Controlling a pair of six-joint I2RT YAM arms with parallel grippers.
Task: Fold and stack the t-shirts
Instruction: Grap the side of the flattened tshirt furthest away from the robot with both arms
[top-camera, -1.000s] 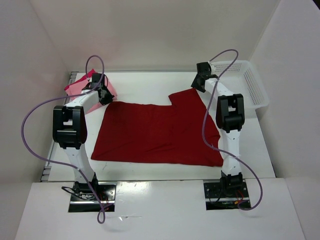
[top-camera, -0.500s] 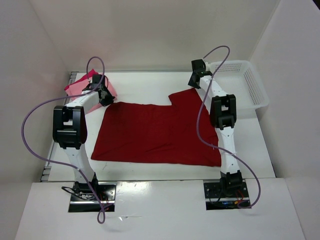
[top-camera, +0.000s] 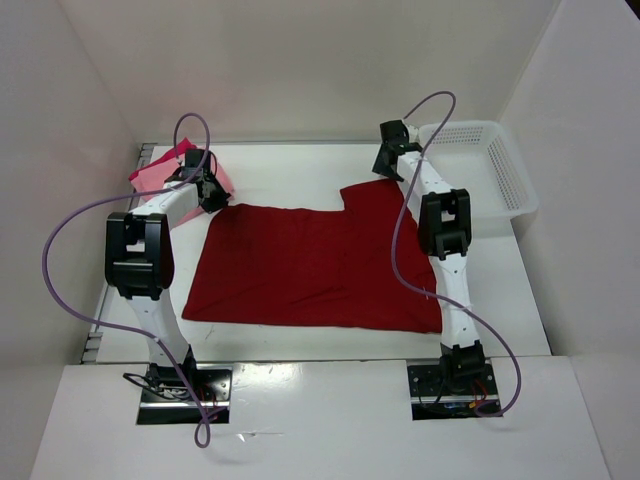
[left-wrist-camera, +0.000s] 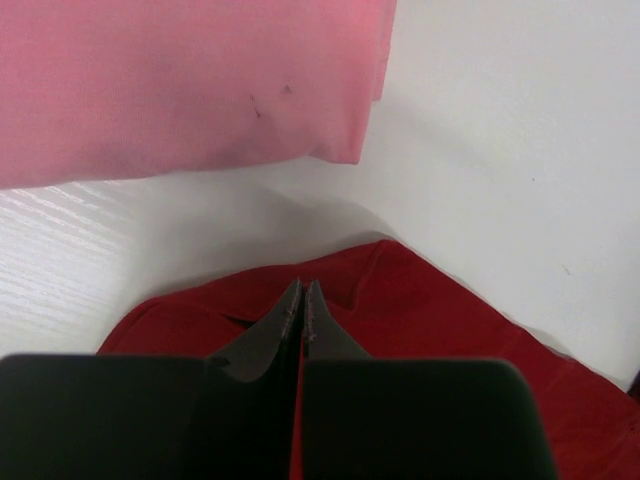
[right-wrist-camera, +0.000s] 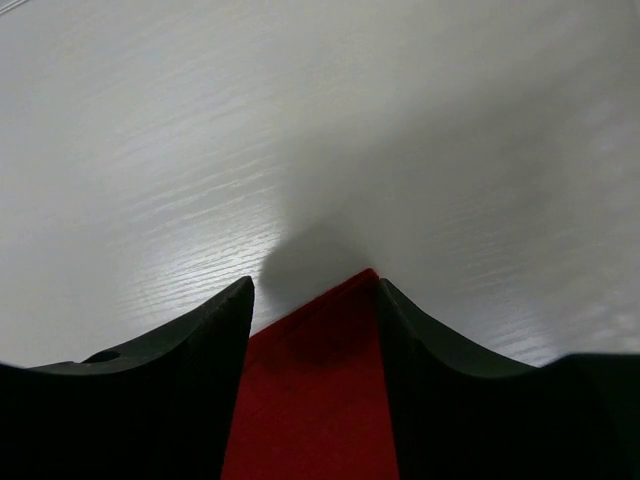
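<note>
Dark red shirt: matt soft cloth. Table: glossy white wood-grain. Basket: white lattice plastic.

White arms with black joints trail looping purple cables.

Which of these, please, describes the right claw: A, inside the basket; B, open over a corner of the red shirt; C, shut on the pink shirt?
B: the right claw stands open in its wrist view, with a corner of the red shirt showing in its gap.
</note>
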